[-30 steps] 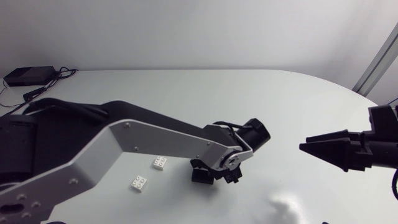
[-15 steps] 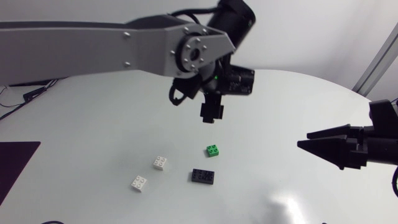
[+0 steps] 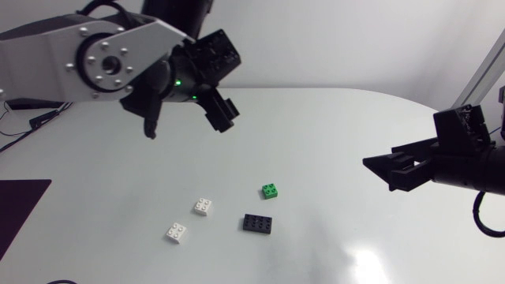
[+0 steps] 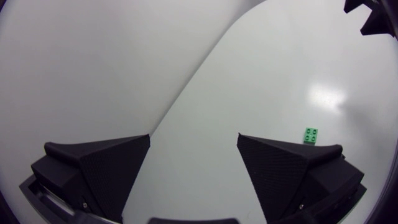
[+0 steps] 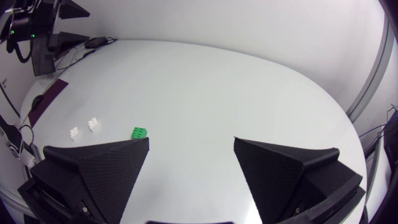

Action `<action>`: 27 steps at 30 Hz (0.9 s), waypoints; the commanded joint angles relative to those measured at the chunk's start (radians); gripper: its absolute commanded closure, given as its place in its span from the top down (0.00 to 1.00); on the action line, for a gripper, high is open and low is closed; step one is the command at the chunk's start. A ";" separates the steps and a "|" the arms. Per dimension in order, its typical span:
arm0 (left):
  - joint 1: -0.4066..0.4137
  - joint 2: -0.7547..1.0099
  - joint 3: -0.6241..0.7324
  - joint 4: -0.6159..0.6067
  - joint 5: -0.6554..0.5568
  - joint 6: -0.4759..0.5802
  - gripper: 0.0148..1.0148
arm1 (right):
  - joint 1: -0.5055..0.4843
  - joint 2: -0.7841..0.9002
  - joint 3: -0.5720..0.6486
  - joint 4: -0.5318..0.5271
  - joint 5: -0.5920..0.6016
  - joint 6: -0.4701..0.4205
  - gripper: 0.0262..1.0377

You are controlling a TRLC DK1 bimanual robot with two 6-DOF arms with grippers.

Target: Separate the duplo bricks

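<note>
Head view. The white table (image 3: pixel 331 118) carries four loose bricks, all lying flat in its near middle.
- The green brick (image 3: pixel 271 190) lies closest to centre.
- The black brick (image 3: pixel 258 224) is near the green brick, at about its 7 o'clock, and does not touch it.
- The first white brick (image 3: pixel 203 207) is at about 9 o'clock from the green brick.
- The second white brick (image 3: pixel 177 232) is near the first, at about its 7 o'clock.
- No two bricks are in contact and none is stacked.

The left arm (image 3: pixel 102 59) is raised at about 10 o'clock of the table. The left tool (image 3: pixel 223 114) hangs well above and apart from the bricks and carries nothing. The right arm (image 3: pixel 473 162) enters at 3 o'clock. The right tool (image 3: pixel 380 170) points toward the middle, well apart from the bricks.

Left wrist view. The left tool (image 4: pixel 193 140) has its fingers spread wide with nothing between them. The green brick (image 4: pixel 311 135) lies on the table at about 2 o'clock from the tool, just past the tip of one finger. The right tool (image 4: pixel 373 15) shows far ahead, also at about 2 o'clock.

Right wrist view. The right tool (image 5: pixel 191 142) has its fingers wide apart with only bare table between them.
- The green brick (image 5: pixel 139 132) sits at about 11 o'clock, just beyond one fingertip.
- The first white brick (image 5: pixel 94 123) and the second white brick (image 5: pixel 74 132) lie farther out, at about 10 o'clock.
- The black brick cannot be made out in this view.
- The left tool (image 5: pixel 50 31) is far off, at about 10 o'clock.
</note>
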 commanded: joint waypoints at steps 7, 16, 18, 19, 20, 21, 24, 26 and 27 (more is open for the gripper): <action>0.153 -0.212 -0.139 -0.011 -0.023 -0.180 0.97 | 0.165 -0.055 -0.023 0.013 0.209 0.048 0.95; 0.160 -0.264 -0.286 -0.322 0.058 -0.360 0.97 | 0.167 -0.161 -0.086 -0.044 0.212 0.034 0.95; 0.165 -0.267 -0.304 -0.367 0.072 -0.387 0.97 | 0.165 -0.180 -0.090 -0.056 0.214 0.031 0.95; 0.162 -0.269 -0.311 -0.388 0.073 -0.395 0.97 | 0.165 -0.188 -0.090 -0.062 0.214 0.030 0.95; 0.164 -0.275 -0.323 -0.388 0.073 -0.395 0.97 | 0.167 -0.194 -0.089 -0.067 0.214 0.028 0.95; 0.174 -0.273 -0.330 -0.390 0.073 -0.395 0.98 | 0.168 -0.199 -0.089 -0.074 0.214 0.027 0.95; 0.219 -0.280 -0.367 -0.396 0.115 -0.420 0.97 | 0.181 -0.216 -0.095 -0.090 0.214 0.022 0.95; 0.225 -0.307 -0.409 -0.396 0.127 -0.426 0.97 | 0.182 -0.227 -0.106 -0.091 0.214 0.017 0.95; 0.219 -0.318 -0.432 -0.397 0.144 -0.429 0.97 | 0.182 -0.228 -0.110 -0.091 0.214 0.011 0.95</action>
